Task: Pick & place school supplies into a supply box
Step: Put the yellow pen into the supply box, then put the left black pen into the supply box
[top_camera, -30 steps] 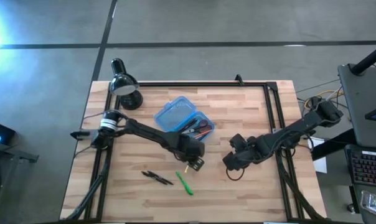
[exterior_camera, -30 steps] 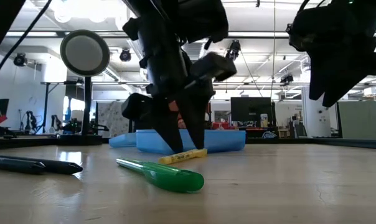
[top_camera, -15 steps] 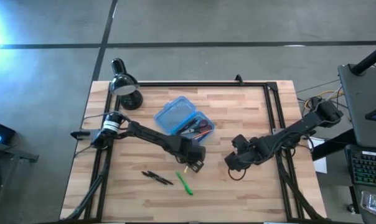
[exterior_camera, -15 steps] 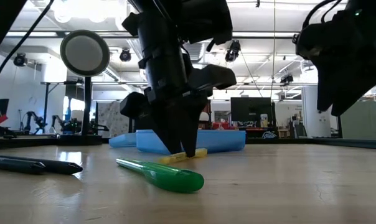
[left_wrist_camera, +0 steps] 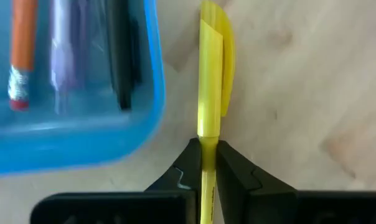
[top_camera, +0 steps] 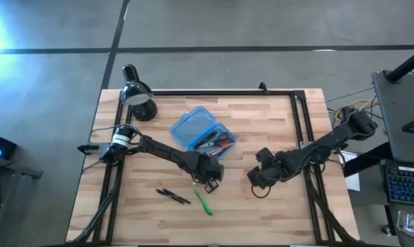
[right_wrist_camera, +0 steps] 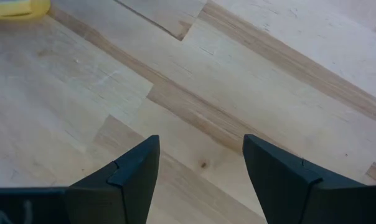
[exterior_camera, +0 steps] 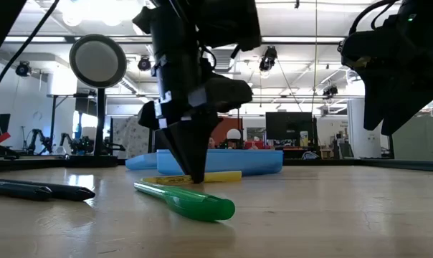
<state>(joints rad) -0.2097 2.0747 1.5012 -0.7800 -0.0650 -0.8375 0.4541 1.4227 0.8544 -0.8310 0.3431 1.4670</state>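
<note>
A yellow pen point(left_wrist_camera: 208, 93) lies on the wood beside the open blue supply box point(top_camera: 202, 130). My left gripper point(top_camera: 208, 180) stands over the pen, pointing down and shut on it. The box holds an orange pencil point(left_wrist_camera: 21, 56) and dark pens point(left_wrist_camera: 122, 56). A green pen point(exterior_camera: 188, 201) and two dark pens point(top_camera: 174, 196) lie on the table nearer the front edge. My right gripper point(top_camera: 258, 180) hangs open over bare wood to the right of the left one. My left gripper pinches the yellow pen's barrel point(left_wrist_camera: 206, 146) between its two fingers, about midway along the pen point(exterior_camera: 224, 175). The fingers come from above, pointing down, and lie across the pen. The pen rests level on the table, its capped end point(left_wrist_camera: 216, 56) pointing away.
A black desk lamp point(top_camera: 138, 96) stands at the far left corner. The table's black frame rail point(top_camera: 299, 123) runs along the right side. Bare wood lies in front of and behind my right gripper point(right_wrist_camera: 200, 155).
My left gripper has rolled about its own axis and shut on the yellow pen. The pen has swung round on the table and now lies broadside in the low view, where before it lay at a slant.
</note>
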